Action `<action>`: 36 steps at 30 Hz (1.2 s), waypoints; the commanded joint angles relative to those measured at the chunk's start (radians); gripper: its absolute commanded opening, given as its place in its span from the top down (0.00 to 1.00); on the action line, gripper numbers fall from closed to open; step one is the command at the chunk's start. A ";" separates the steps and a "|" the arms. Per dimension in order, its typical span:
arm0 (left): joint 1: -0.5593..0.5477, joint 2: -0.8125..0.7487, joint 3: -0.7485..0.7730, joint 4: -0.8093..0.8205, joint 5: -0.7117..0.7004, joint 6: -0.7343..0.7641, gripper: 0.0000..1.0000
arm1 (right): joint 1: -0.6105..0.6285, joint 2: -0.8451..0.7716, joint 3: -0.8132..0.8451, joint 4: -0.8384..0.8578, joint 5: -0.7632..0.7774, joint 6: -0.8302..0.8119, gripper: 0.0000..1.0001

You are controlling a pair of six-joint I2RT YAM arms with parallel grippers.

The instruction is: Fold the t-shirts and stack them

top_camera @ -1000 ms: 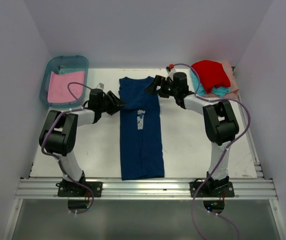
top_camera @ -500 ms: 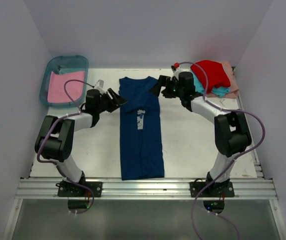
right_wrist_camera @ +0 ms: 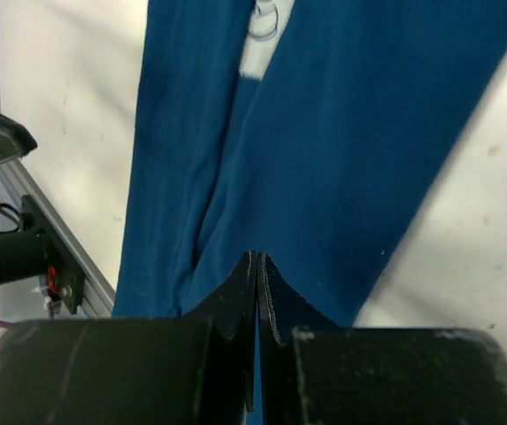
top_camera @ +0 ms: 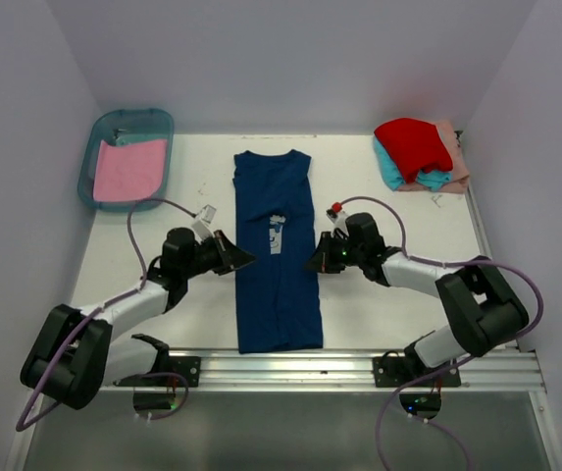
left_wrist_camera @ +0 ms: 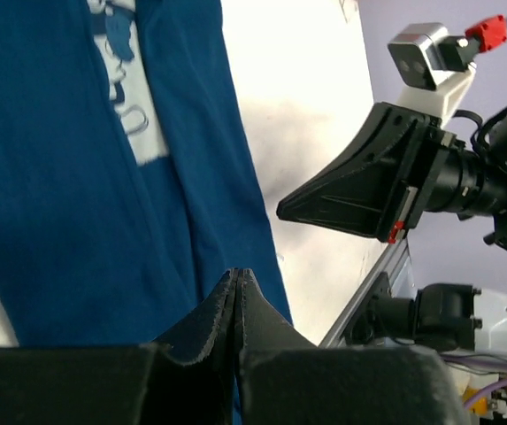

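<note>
- The navy shirt (top_camera: 279,294) lies as a long, narrow strip down the middle of the table (top_camera: 388,294), print up.
- The left gripper (top_camera: 249,259) is at its left edge and the right gripper (top_camera: 312,265) at its right edge, both with jaws pressed together.
- Whether either pinches cloth cannot be told.
- A pink shirt (top_camera: 128,169) lies in the bin (top_camera: 153,116); a red shirt (top_camera: 413,142) tops the far-right pile.

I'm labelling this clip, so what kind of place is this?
Likely a lab robot cell: plain walls around a white table, two arms bolted to a metal rail, navy t-shirt laid flat.
</note>
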 commanded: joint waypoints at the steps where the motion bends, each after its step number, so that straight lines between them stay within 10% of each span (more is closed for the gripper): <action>1: -0.034 -0.058 -0.102 0.032 -0.036 0.027 0.98 | 0.004 0.012 -0.094 0.177 -0.074 0.105 1.00; 14: -0.046 0.483 0.004 0.207 -0.054 0.074 1.00 | 0.018 0.194 -0.011 0.213 0.001 0.111 1.00; 36: 0.032 0.732 0.366 0.055 -0.099 0.137 1.00 | -0.079 0.622 0.489 0.007 0.057 -0.010 1.00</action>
